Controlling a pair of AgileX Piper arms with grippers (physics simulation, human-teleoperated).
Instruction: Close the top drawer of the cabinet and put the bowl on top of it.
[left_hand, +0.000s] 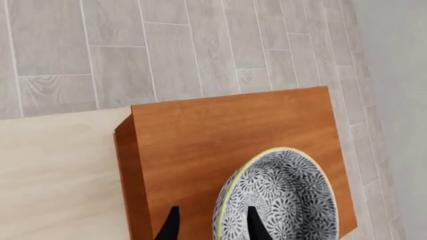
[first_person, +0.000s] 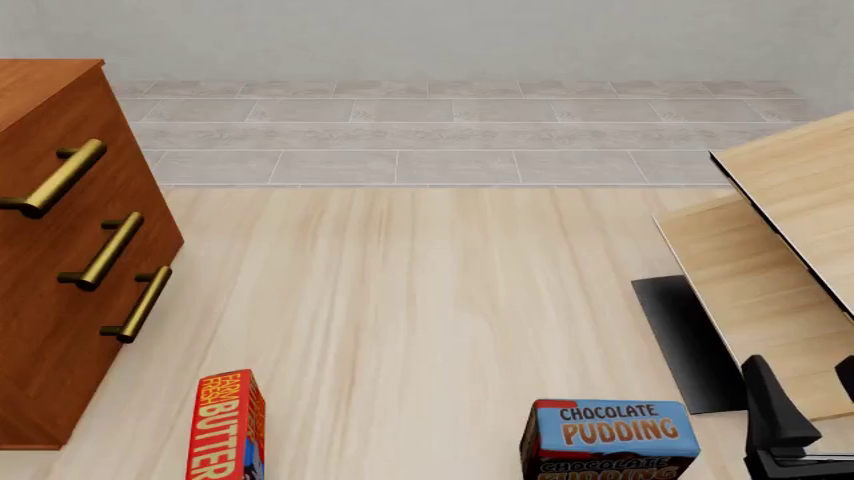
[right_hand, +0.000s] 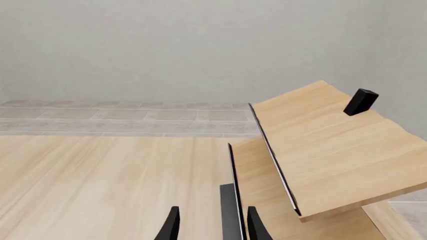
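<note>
In the left wrist view the blue-grey and white floral bowl (left_hand: 283, 200) with its yellowish rim is tilted over the flat reddish-brown top of the cabinet (left_hand: 220, 130). My left gripper (left_hand: 212, 210) is open around the bowl's rim, one finger inside and one outside. Whether the bowl touches the cabinet top I cannot tell. In the front view the cabinet (first_person: 54, 330) stands at the left, its top drawer (first_person: 80, 115) flush with the two below. Bowl and left gripper are out of the front view. My right gripper (first_person: 810, 395) is open and empty at the lower right.
A butter box (first_person: 230, 425) and a chocolate pudding box (first_person: 610, 440) stand near the front edge. Pale light-wood furniture (first_person: 787, 230) with a dark panel (first_person: 687, 340) fills the right side, close to the right gripper. A small black block (right_hand: 361, 101) sits on it.
</note>
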